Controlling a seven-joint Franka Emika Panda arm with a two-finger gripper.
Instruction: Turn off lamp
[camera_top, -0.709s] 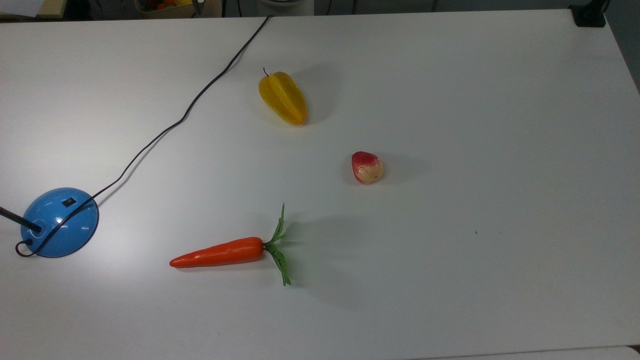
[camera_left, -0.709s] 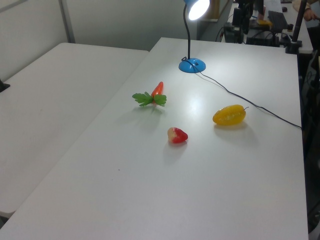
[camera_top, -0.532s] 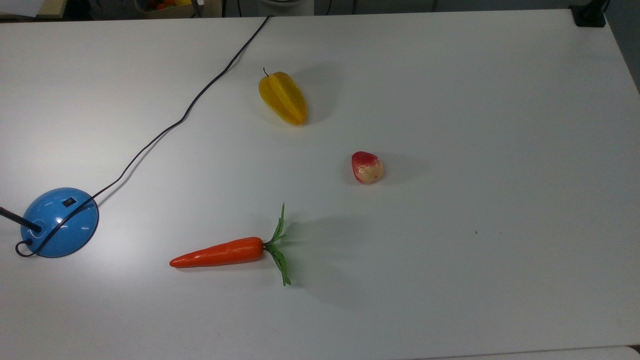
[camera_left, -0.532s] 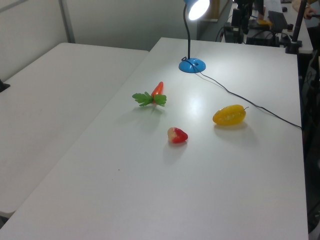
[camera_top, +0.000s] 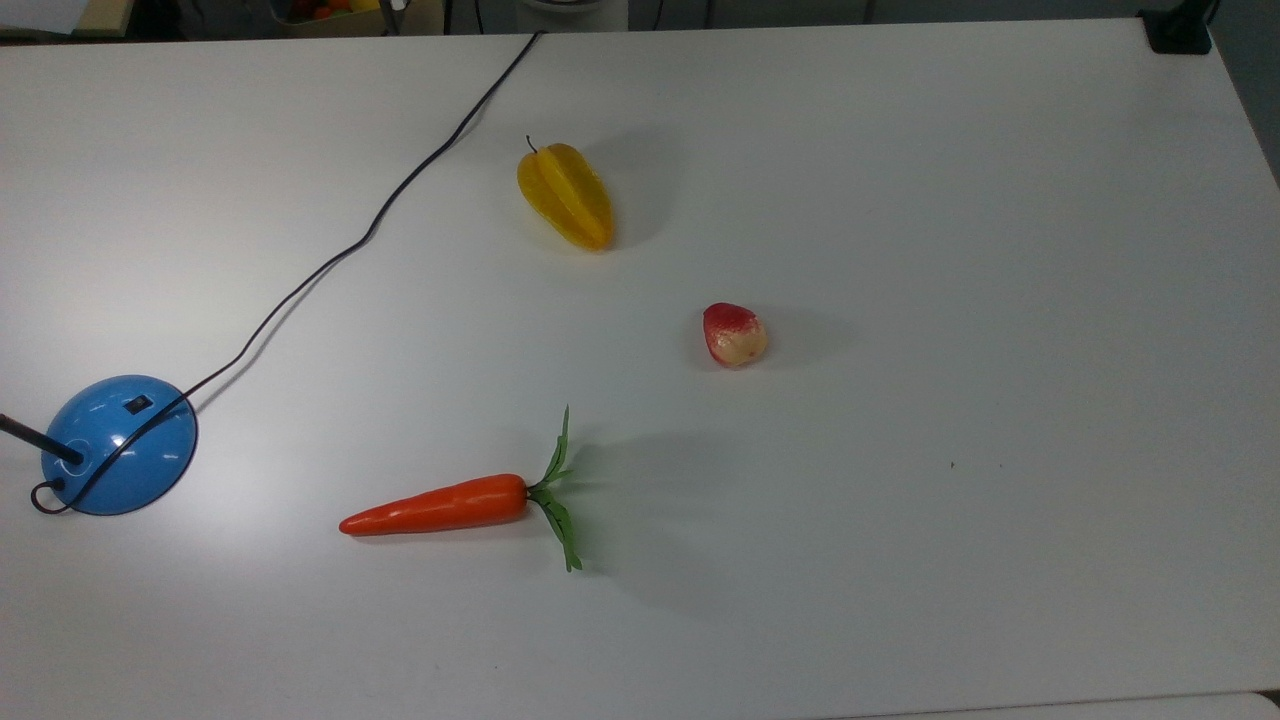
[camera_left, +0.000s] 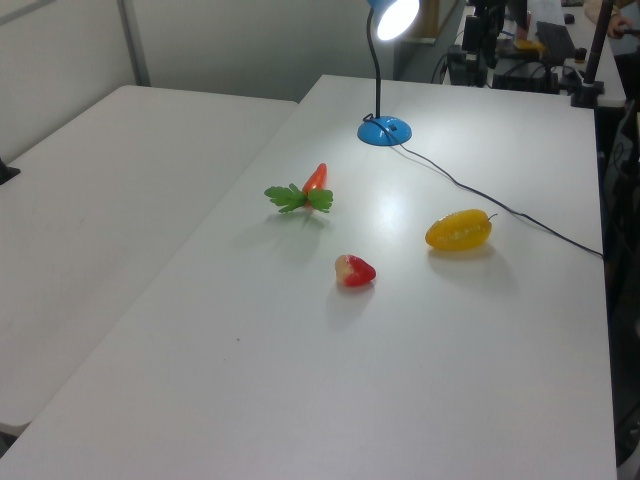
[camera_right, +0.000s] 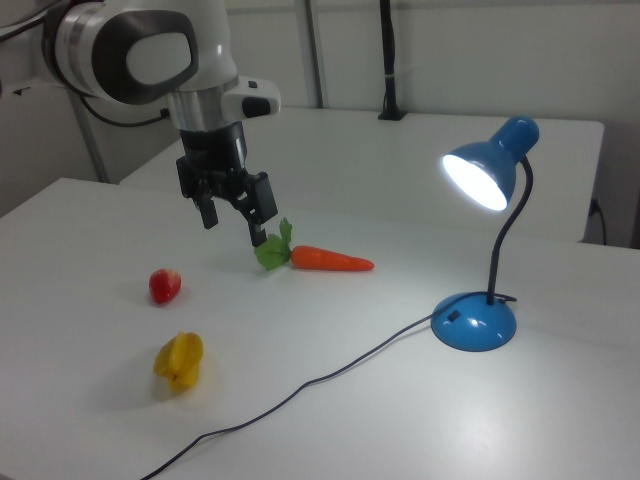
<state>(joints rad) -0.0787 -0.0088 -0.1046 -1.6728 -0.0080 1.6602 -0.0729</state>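
**Inspector A:** Location of the lamp (camera_right: 480, 240)?

**Inspector B:** On the white worktop (camera_top: 900, 200). Its blue domed base (camera_top: 118, 445) sits at the top view's far left, black rocker switch (camera_top: 138, 404) on the dome. The shade (camera_left: 393, 14) is lit. The black cord (camera_top: 400, 190) runs from the base across the worktop to the far edge in the top view.

**Inspector A:** The claw (camera_right: 232, 225)?

**Inspector B:** In the right view it hangs above the worktop with its two fingers parted and nothing between them. It is clear of the carrot and well apart from the lamp base.

**Inspector A:** Other items?

**Inspector B:** A yellow starfruit (camera_top: 566, 195) and a small red fruit (camera_top: 734, 334), each lying apart. The cord passes near the starfruit without touching it.
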